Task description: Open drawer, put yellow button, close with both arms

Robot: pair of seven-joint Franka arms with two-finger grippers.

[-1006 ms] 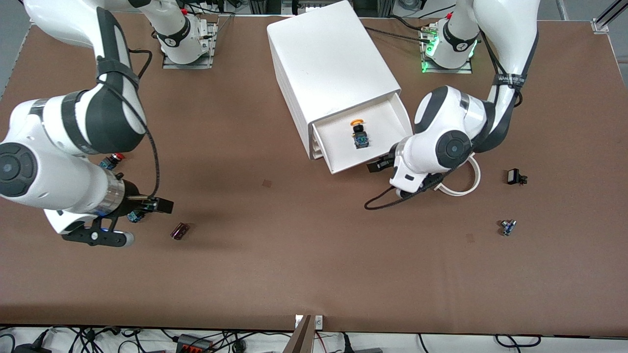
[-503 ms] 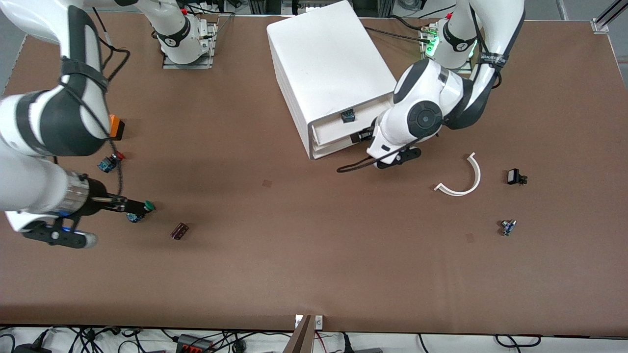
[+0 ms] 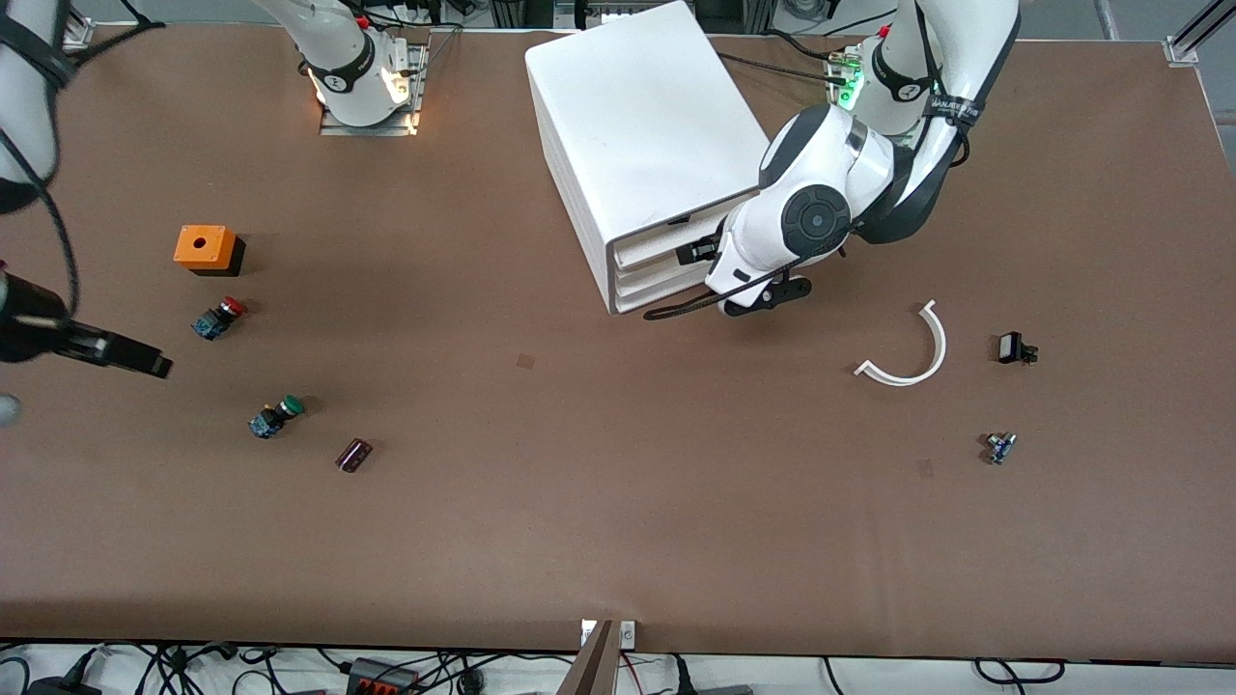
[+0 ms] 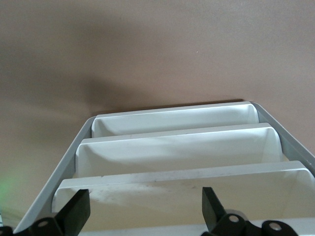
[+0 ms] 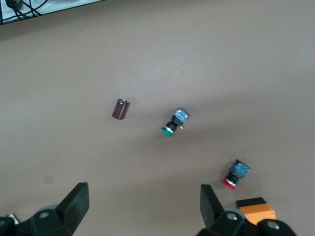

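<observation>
The white drawer cabinet (image 3: 647,116) stands toward the robots' side of the table, and its top drawer is still slightly open. The yellow button is almost out of view in the top drawer. My left gripper (image 3: 695,252) is at the top drawer's front (image 3: 657,248). In the left wrist view it (image 4: 145,216) is open and empty, with the stacked drawer fronts (image 4: 177,147) just ahead of its fingers. My right gripper (image 3: 145,363) hangs over the table at the right arm's end. It (image 5: 142,211) is open and empty.
An orange box (image 3: 205,248), a red-capped button (image 3: 218,318), a green-capped button (image 3: 274,417) and a dark cylinder (image 3: 353,455) lie toward the right arm's end. A white curved strip (image 3: 912,352) and two small dark parts (image 3: 1014,348) (image 3: 1000,447) lie toward the left arm's end.
My left gripper pushed the open drawer, with the yellow button inside, nearly shut. My right arm drew back toward its end of the table, uncovering the orange box.
</observation>
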